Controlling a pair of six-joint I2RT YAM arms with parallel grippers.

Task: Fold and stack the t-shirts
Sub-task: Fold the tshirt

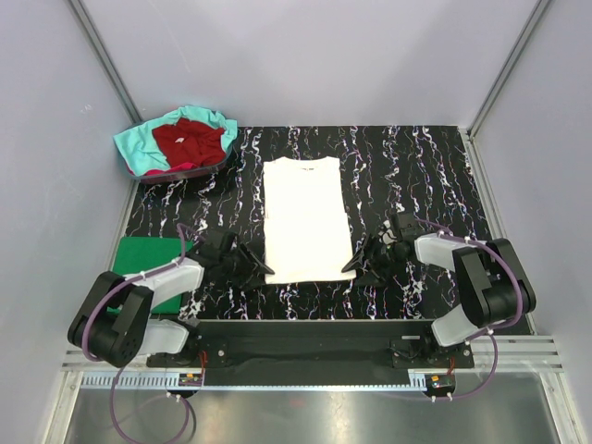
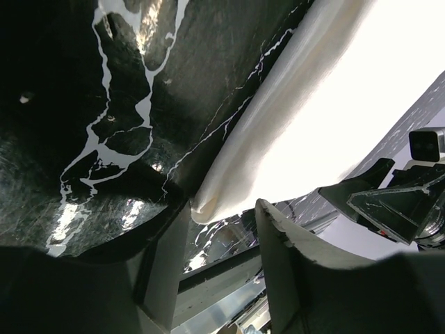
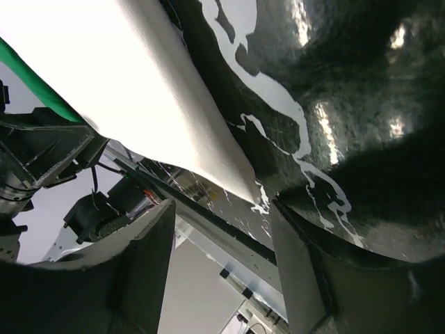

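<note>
I have the white cotton t-shirt (image 1: pixel 305 217) lying flat on the black white-veined marbled table top (image 1: pixel 416 166), folded into a long narrow rectangle with its collar at the far end. The left pincer (image 1: pixel 262 266) sits low at the shirt's near left corner. In its wrist view the fingers (image 2: pixel 278 243) stand partly apart, with the rolled corner of cloth just ahead of the gap between them. They are not clamped on the cloth.

The right pincer (image 1: pixel 356 264) mirrors it at the near right corner. Its jaws are spread a little wider and hold nothing, and the shirt's edge runs just in front of the fingertips (image 3: pixel 149 236), right down on the table top.

A folded green t-shirt (image 1: pixel 146 259) lies flat to the outer side of the left pincer, beside that arm. Well beyond the left pincer, in the far corner, a teal t-shirt (image 1: pixel 139 143) and a dark red t-shirt (image 1: pixel 190 139) lie bunched together in a heap.
</note>
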